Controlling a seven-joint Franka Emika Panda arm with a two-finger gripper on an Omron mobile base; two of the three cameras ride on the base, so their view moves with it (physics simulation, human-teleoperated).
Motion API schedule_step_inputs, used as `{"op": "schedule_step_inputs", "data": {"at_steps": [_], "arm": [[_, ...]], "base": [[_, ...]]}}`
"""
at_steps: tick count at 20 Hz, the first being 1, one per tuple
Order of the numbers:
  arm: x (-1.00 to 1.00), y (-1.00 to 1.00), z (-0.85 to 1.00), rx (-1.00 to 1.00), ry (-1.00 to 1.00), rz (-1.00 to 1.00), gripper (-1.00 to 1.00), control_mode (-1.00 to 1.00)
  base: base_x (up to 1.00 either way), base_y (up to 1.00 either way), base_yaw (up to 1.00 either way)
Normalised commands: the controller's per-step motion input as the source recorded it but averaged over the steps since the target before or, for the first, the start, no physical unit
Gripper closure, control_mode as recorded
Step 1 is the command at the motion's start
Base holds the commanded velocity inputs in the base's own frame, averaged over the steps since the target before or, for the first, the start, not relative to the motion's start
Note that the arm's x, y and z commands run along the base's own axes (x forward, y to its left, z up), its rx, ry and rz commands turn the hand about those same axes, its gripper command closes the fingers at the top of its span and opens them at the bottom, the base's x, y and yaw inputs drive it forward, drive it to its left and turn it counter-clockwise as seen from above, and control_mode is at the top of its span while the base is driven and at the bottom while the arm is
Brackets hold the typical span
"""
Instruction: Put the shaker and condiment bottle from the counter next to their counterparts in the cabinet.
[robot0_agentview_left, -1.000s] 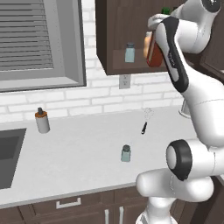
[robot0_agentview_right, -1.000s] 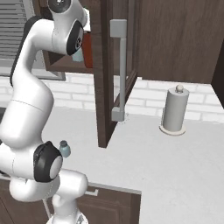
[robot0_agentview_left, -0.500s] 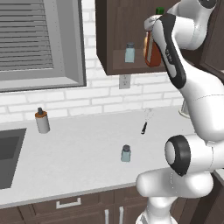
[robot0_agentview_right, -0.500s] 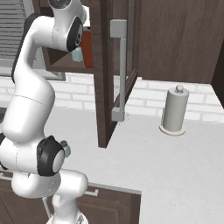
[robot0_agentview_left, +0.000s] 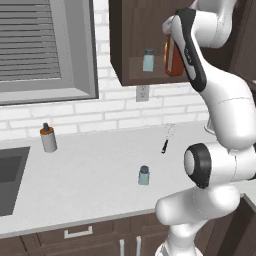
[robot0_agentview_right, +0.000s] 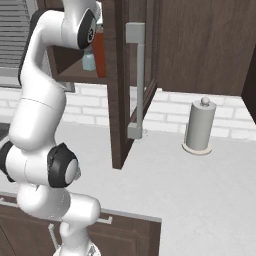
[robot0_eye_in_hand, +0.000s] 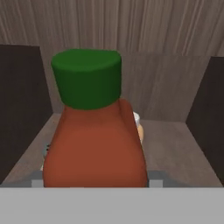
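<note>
The red-orange condiment bottle (robot0_agentview_left: 172, 60) with its green cap stands upright inside the open dark brown cabinet (robot0_agentview_left: 130, 45), just over the shelf. My gripper (robot0_eye_in_hand: 96, 181) is shut on it. In the hand view the condiment bottle (robot0_eye_in_hand: 94, 144) sits between my fingers and hides most of the shelf. Behind it peeks the pale cap of a yellow-orange bottle (robot0_eye_in_hand: 138, 124). A teal shaker (robot0_agentview_left: 148, 60) stands on the shelf to the bottle's left. Its twin, the shaker (robot0_agentview_left: 144, 175), stands on the counter (robot0_agentview_left: 100, 170), well below my hand.
The cabinet door (robot0_agentview_right: 120, 100) hangs open to the right of my arm. On the counter are a grey pump cylinder (robot0_agentview_left: 48, 138), a whisk (robot0_agentview_left: 166, 137) and a paper towel holder (robot0_agentview_right: 199, 126). A sink (robot0_agentview_left: 10, 180) lies at the far left.
My hand has eased slightly deeper into the cabinet with the bottle. Nothing on the counter has moved.
</note>
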Motion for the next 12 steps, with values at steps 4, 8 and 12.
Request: {"op": "schedule_step_inputs", "data": {"at_steps": [4,8,12], "arm": [[0.78,-0.13,-0.57,-0.06,0.04,-0.01,1.00,-1.00],[0.91,-0.13,-0.63,-0.06,0.00,-0.01,1.00,-1.00],[0.79,-0.10,-0.56,-0.05,0.00,0.00,1.00,-1.00]], "base": [[0.00,0.00,0.00],[0.00,0.00,0.00],[0.00,0.00,0.00]]}}
